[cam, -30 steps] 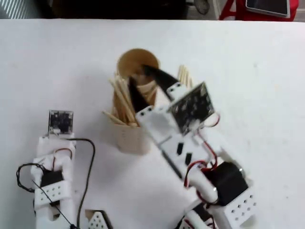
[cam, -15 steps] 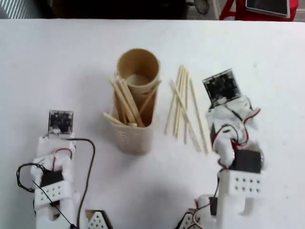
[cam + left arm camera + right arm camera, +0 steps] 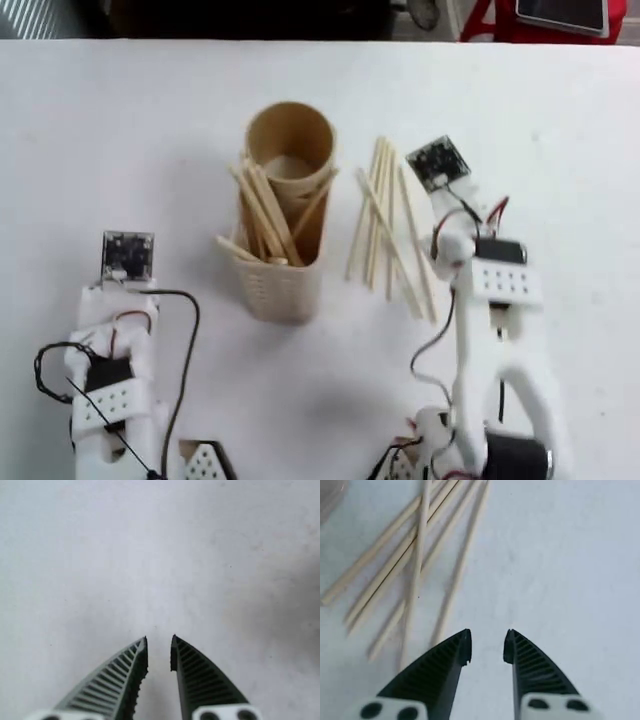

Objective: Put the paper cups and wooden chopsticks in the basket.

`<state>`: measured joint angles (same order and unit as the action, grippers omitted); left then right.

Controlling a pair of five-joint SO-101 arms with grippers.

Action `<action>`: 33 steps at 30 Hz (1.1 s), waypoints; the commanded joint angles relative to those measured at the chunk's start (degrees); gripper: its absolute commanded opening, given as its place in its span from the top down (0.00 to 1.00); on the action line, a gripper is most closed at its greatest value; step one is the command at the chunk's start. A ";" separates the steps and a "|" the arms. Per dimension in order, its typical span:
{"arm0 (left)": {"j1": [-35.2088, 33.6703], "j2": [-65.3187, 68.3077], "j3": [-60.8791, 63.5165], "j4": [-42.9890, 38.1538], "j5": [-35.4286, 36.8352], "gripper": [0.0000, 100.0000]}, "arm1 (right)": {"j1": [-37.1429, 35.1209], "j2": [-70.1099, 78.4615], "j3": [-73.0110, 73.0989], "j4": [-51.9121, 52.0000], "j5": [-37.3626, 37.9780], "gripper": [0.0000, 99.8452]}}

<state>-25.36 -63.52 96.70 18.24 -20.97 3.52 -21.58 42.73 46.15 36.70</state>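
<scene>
— Wooden chopsticks: position?
— Loose bundle, flat on the tabletop, just beside the basket. Not touching it, as far as the high view shows. More chopsticks lean inside the basket, against the paper cup that sits in it.
— Right pincer?
— Jaws parted, nothing between them. Low over the tabletop, tips near the ends of the loose bundle.
— Left pincer?
— Jaws slightly apart, empty, above bare tabletop. Its arm is well apart from the basket, on the side away from the loose bundle.
</scene>
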 commanded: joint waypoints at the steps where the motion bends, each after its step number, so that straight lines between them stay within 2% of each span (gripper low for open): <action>1: -0.48 -0.92 -0.09 0.09 -0.70 0.90 | 0.40 5.58 -7.91 -0.57 0.62 0.88; 9: -0.48 -0.92 -0.09 0.09 -0.70 0.90 | -7.34 15.43 -9.23 -0.22 4.13 0.74; 27: -0.48 -0.92 -0.09 0.09 -0.70 0.90 | -5.05 29.32 -12.40 -2.68 4.13 0.83; 33: -0.48 -0.92 -0.09 0.09 -0.70 0.90 | -0.84 30.64 -15.65 -1.01 4.04 0.99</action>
<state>-25.36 -63.52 96.70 18.24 -20.97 -0.26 9.27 29.63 44.92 40.48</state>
